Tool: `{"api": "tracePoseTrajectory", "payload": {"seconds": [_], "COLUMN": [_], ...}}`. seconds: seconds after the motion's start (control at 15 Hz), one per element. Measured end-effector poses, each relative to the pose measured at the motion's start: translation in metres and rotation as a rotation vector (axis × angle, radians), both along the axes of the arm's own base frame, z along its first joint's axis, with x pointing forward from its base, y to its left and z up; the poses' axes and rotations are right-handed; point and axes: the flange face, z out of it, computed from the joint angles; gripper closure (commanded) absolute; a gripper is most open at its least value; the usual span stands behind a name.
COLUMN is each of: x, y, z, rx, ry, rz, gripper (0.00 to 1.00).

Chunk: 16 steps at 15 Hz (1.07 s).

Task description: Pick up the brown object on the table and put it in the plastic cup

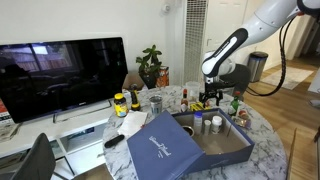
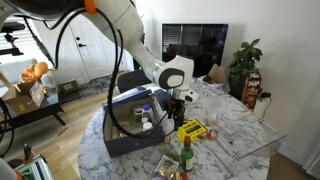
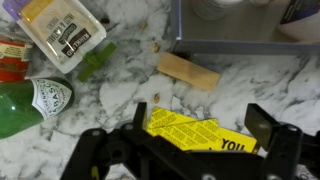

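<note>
The brown object is a small wooden block (image 3: pixel 188 70) lying flat on the marble table (image 3: pixel 120 95), just in front of the blue box wall (image 3: pixel 240 44). My gripper (image 3: pixel 198 116) is open and empty. It hovers above a yellow packet (image 3: pixel 195 133), with the block a short way beyond the fingertips. In both exterior views the gripper (image 1: pixel 212 97) (image 2: pixel 182 101) points down near the table, beside the open box. A clear cup (image 1: pixel 155 102) stands on the far side of the table in an exterior view. It is out of the wrist view.
An open blue box (image 1: pixel 195 140) (image 2: pixel 128 128) holding small jars fills the table's middle. A green bottle (image 3: pixel 30 105), a small food pouch (image 3: pixel 65 35) and a red-labelled item (image 3: pixel 10 60) lie left of the block. Bottles stand at the table edge (image 2: pixel 186 157). A TV (image 1: pixel 60 75) stands behind.
</note>
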Motion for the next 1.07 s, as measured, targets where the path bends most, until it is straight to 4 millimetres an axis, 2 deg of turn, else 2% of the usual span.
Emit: {"api": "tracePoseTrajectory", "payload": {"seconds": [0.07,0.4,0.8,0.93,1.07], "x": [0.0,0.0,-0.026,-0.03,-0.028], "y": [-0.004,-0.006,-0.01,-0.009,-0.008], "z": [-0.006,-0.009,-0.069,-0.08,-0.082], "rx": [0.001,0.006,0.086,0.108,0.118], "ry": [0.006,0.009,0.091,0.099,0.091], "rz": [-0.007,-0.012,0.011,0.029,0.045], "gripper": [0.0,0.0,0.0,0.0,0.0]}}
